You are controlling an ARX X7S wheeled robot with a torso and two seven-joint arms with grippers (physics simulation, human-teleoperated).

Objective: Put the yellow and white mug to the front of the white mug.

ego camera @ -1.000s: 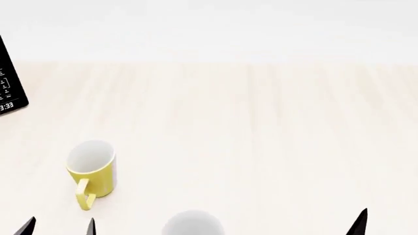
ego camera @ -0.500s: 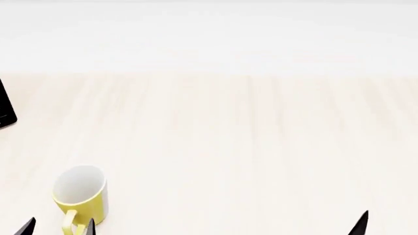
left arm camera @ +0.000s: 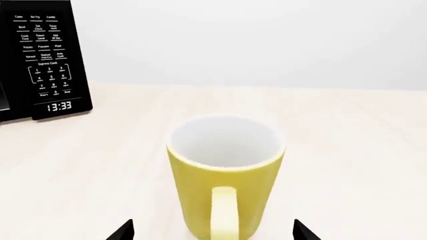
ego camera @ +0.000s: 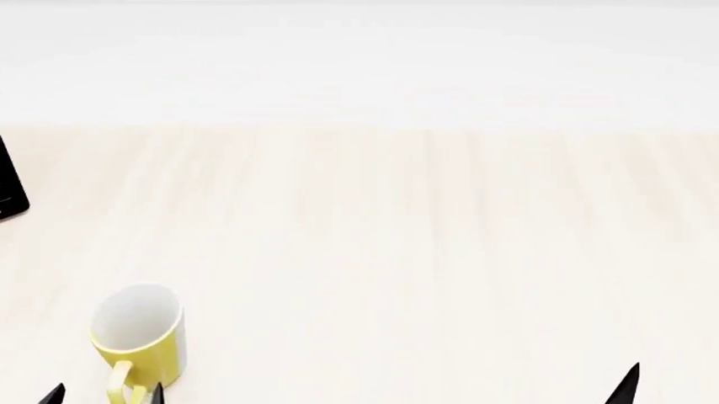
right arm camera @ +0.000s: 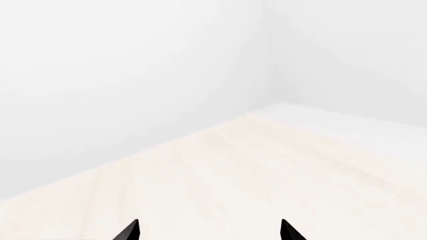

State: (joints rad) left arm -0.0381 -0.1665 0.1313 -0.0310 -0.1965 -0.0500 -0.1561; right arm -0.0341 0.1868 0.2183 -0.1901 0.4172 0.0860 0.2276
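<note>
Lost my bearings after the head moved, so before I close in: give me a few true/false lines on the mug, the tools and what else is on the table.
1. The yellow mug stands upright. True.
2. Its handle faces the left tool. True.
3. The left tool is shut on the mug. False: its fingertips are spread, the mug ahead between them, ungrasped.
4. The white mug shows in the head view. False: no current view shows it.
5. A microwave reading 13:33 stands on the table. True.
6. The right tool holds something. False: open, nothing between its tips.
</note>
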